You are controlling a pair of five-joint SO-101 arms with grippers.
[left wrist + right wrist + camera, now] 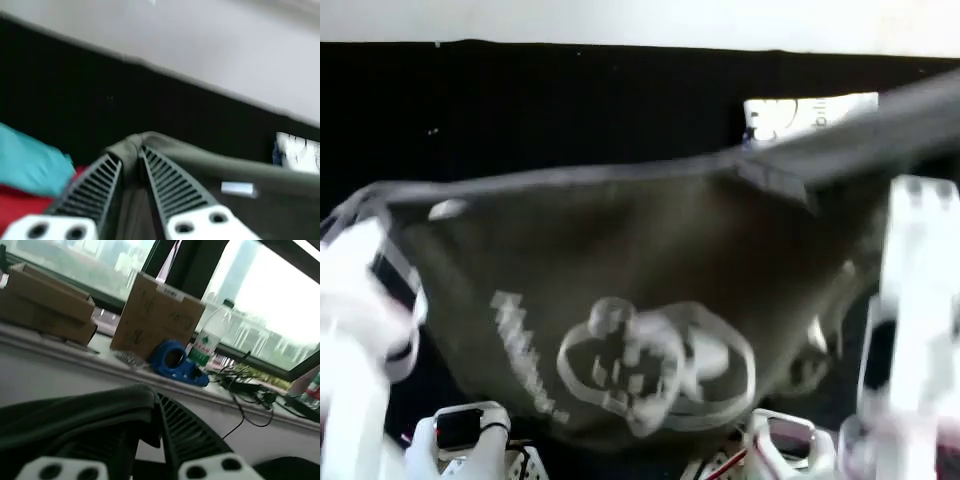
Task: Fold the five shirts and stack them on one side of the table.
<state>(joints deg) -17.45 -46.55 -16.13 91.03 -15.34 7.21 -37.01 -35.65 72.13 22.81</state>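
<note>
High view: a dark olive shirt [620,250] is hanging stretched between 2 arms above the black table [570,100].
Its long axis is running side to side, with the top edge taut, the printed front facing the camera and the body sagging toward the arm bases. The left gripper [131,151] is pinching 1 end of that edge between nearly closed fingers. The right gripper [148,414] is clamping the other end, with fabric bunching over its fingers.

The shirt [620,250] is matt grey cloth with a smooth pale print; the table [570,100] is matt black.
</note>
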